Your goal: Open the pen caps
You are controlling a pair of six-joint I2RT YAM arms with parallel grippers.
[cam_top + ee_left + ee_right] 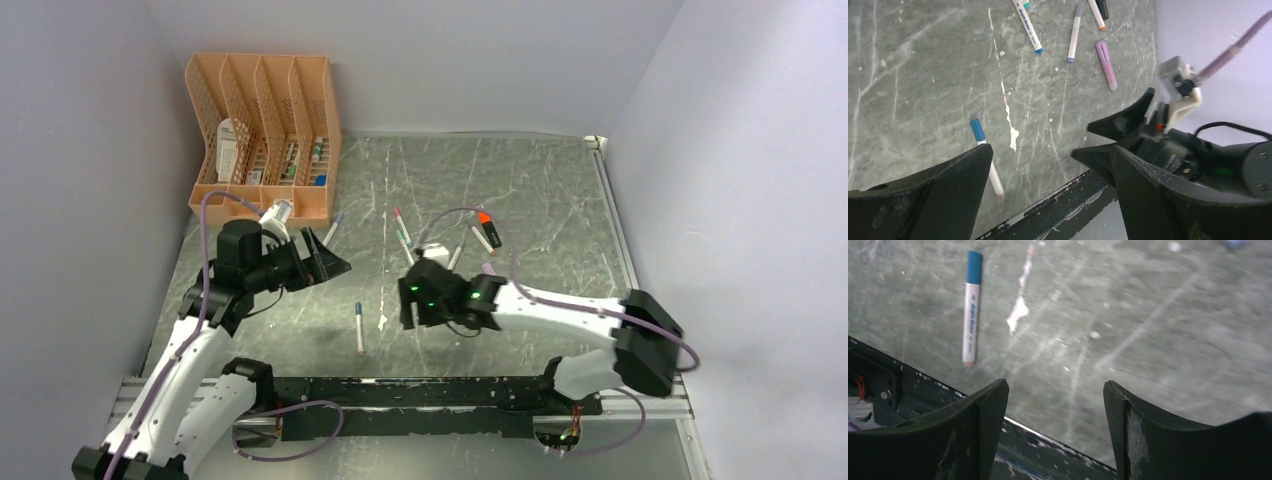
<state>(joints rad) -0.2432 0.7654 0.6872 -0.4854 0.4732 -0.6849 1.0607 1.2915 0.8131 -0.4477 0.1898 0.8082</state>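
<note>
**Table** (540, 200): grey marbled top with white scuffs. A black rail (420, 392) runs along its near edge.

**Blue cap** (974, 267): seated on a white barrel (969, 320). This pen lies alone on the near centre of the table, between the two arms and touching neither.

**Other pens**: a loose scatter lies farther back, behind the right arm.
- orange cap (484, 217), on a dark pen
- pink cap (397, 213)
- grey cap (1078, 9)
- pale purple marker (1106, 65)

Each of these caps is on its pen. One more pen (334, 228) lies just beside the organizer.

**Left gripper** (1052, 160): jaws spread wide with nothing between them, raised above the table. The blue-capped pen lies below it, beside one finger in the left wrist view.

**Right gripper** (1055, 385): jaws apart and gripping nothing, with bare table below. The blue-capped pen lies off to one side, apart from it.

**Orange file organizer** (262, 70): four slots, standing at the far left corner. A white box (228, 150) stands in a left slot. Small upright items in the right slots are too small to identify.
</note>
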